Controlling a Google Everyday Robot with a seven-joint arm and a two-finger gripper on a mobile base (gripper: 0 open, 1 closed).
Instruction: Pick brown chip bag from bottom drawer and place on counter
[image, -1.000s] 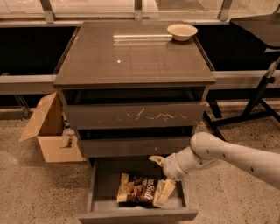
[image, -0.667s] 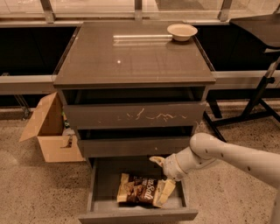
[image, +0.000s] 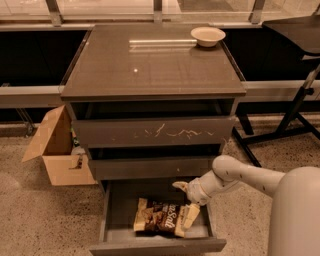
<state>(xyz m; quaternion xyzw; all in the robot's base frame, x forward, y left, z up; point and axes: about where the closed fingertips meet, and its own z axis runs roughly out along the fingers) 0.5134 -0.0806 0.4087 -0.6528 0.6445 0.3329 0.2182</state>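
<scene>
The brown chip bag lies flat in the open bottom drawer, about midway between its sides. My gripper reaches into the drawer from the right, at the bag's right end. It is open: one cream finger points left above the bag and the other lies down against the bag's right end. The bag rests on the drawer floor. The counter is the glossy dark top of the cabinet, well above.
A cream bowl sits at the counter's back right corner. An open cardboard box stands on the floor left of the cabinet. Black table legs stand to the right. The middle drawer front overhangs the bottom drawer.
</scene>
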